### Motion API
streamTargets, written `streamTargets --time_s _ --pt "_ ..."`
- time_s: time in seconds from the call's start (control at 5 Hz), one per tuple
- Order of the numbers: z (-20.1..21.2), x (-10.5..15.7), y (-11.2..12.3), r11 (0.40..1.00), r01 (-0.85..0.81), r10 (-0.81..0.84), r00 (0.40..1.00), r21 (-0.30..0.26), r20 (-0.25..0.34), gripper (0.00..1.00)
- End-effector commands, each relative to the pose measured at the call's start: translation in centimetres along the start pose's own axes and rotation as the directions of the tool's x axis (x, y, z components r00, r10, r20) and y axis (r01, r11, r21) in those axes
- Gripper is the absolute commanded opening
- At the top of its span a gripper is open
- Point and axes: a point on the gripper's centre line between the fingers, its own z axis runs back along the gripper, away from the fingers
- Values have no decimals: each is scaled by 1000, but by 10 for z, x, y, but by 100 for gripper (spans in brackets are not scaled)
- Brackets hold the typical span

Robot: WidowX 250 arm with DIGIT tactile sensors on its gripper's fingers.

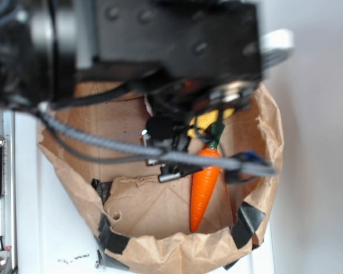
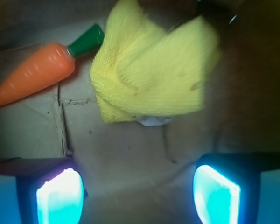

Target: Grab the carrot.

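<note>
Wrist view had the gripper [image 2: 137, 196] spread wide, fingers [image 2: 59, 196] empty above brown paper [image 2: 130, 154]. Up left lay the carrot [image 2: 35, 74], untouched, its green cap just beside the yellow cloth [image 2: 154, 74], inside the paper bag [image 1: 160, 251].

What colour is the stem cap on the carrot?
Dark green, capping the bright-orange carrot. The stem cap shows best in the wrist view.

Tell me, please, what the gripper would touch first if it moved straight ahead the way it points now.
Probably the brown paper floor. The open gripper frames bare paper, with the yellow cloth just beyond and the carrot off to the left. Depth is unclear.
</note>
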Motion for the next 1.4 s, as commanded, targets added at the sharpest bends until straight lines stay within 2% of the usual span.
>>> streamTargets --time_s 0.0,0.2,0.4,0.6,0.8,1.0,1.2 --pt "15 -3 -3 1000 -14 14 997 -9 72 100" --pt "15 -3 -3 1000 -14 14 997 -9 72 100" --pt "9 -11 -23 973 -219 228 964 -77 134 100" --pt "8 -17 -40 959 -262 273 955 -110 111 100" --pt "-1 9 -62 876 -444 466 879 -186 97 100" --pt "-15 16 -80 880 -436 459 883 -188 102 100" --pt "-21 25 -94 879 -430 453 888 -205 78 100"
